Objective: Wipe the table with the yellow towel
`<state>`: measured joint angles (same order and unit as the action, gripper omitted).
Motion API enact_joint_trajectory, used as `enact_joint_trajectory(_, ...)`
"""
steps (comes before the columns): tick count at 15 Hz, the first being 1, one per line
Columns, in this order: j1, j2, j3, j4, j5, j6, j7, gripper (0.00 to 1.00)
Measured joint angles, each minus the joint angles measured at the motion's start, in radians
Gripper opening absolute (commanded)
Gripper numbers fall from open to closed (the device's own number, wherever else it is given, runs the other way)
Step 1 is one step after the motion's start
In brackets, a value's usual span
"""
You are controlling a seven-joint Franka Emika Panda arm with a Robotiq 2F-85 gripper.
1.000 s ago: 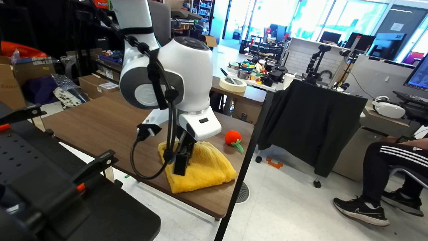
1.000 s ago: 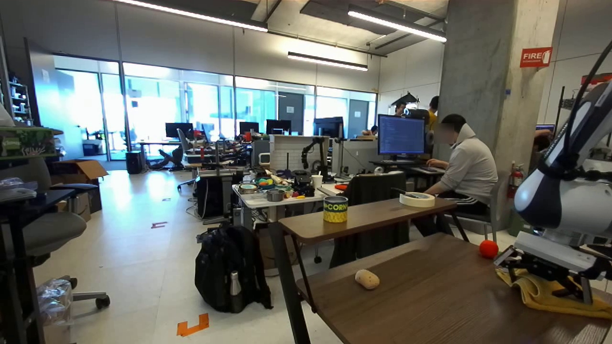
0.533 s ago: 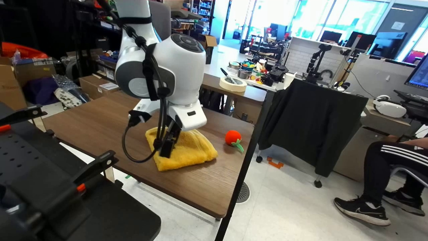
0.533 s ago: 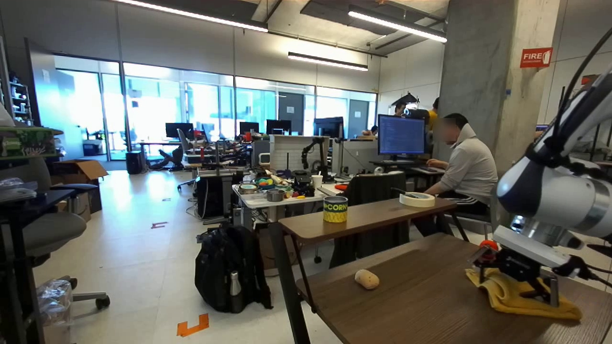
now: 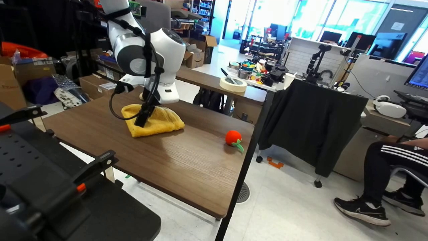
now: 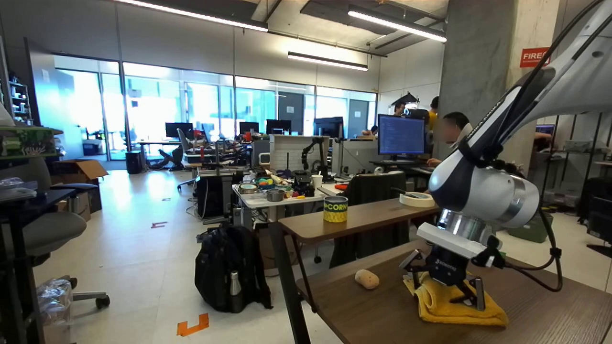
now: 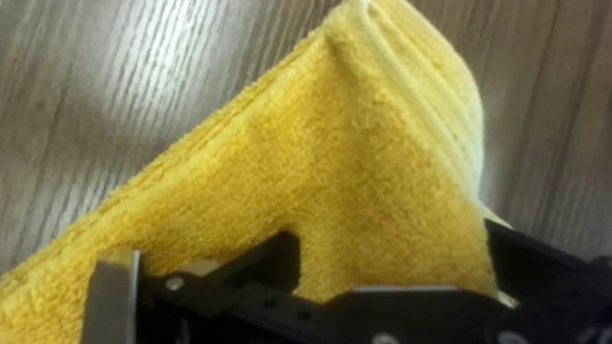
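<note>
The yellow towel (image 5: 167, 124) lies folded on the brown table (image 5: 197, 160), well away from the red ball's end. My gripper (image 6: 448, 290) points down onto it, jaws spread wide. One finger (image 6: 479, 294) presses on the cloth near its edge in an exterior view. In the wrist view the towel (image 7: 311, 157) fills the space between the fingers and bulges a little there, and a finger (image 7: 282, 260) sinks into the pile. The cloth is not pinched. The fingertips' undersides are hidden in the towel.
A beige potato-like object (image 6: 366, 279) lies on the table close to the towel. A red ball with green leaves (image 5: 233, 137) sits near the opposite end. Along the back runs a raised shelf (image 6: 306, 228) with a can (image 6: 335, 209) and a tape roll (image 6: 416, 199).
My gripper and the towel have slid together along the table, away from the red ball and closer to the beige object. The jaws stay spread. The ball has stayed put.
</note>
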<state>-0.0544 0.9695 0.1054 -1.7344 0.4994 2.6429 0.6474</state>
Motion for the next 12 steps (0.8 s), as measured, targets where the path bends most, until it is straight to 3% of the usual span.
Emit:
enact_joint_trajectory(2, 0.015, 0.022, -0.041, 0.058, 0.002, -0.065, 0.087, 1.0)
enact_joint_trajectory(5, -0.029, 0.033, -0.073, 0.084, 0.035, -0.081, 0.159, 1.0)
enact_joint_trajectory(9, -0.136, 0.033, -0.072, 0.084, 0.078, -0.104, 0.146, 1.0)
enact_joint_trajectory(12, -0.171, 0.031, -0.047, 0.081, 0.082, -0.138, 0.052, 1.0)
